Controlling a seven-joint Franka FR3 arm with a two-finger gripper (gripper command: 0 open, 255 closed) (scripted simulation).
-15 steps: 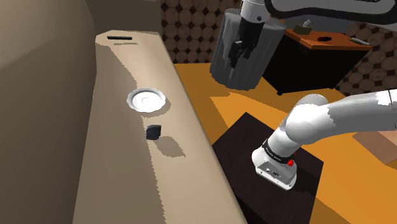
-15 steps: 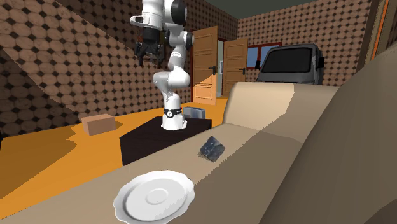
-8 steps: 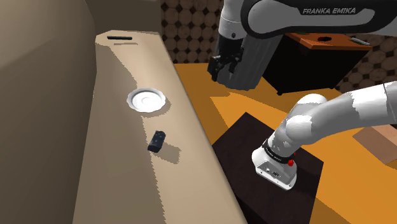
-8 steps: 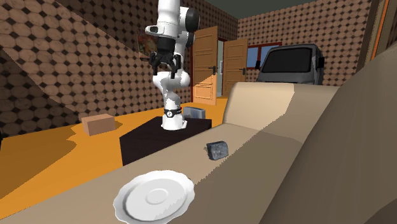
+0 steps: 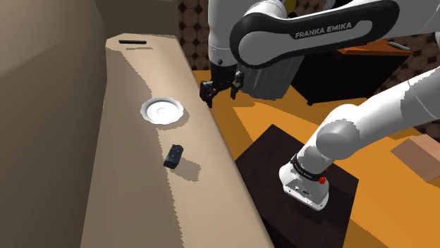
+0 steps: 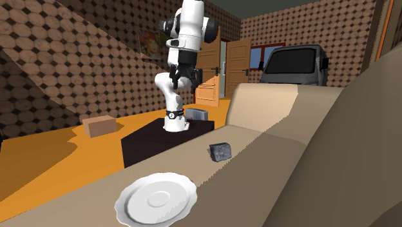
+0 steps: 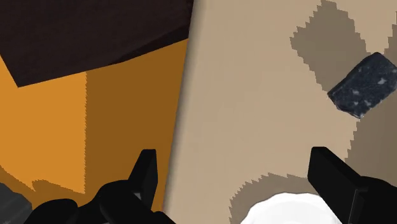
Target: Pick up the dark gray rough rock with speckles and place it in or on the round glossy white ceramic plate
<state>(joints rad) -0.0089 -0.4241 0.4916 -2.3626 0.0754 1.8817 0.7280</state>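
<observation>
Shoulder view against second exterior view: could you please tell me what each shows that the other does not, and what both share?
Of the two, the shoulder view has the brown-topped table and a flat black strip. The second exterior view has the wooden doors and the grey van at a window. Both have the rock, the plate, the open gripper and the black stand.

Rock (image 7: 366,84): dark grey, rough, matt, pale speckles. Plate (image 6: 156,200): white, smooth, slight sheen. Ledge (image 5: 134,190): tan, matt, plain. Arm (image 5: 367,120): white shell, smooth, soft gloss. Stand (image 5: 264,169): dark brown, matt. Door (image 6: 239,61): wood-look, panelled.
</observation>
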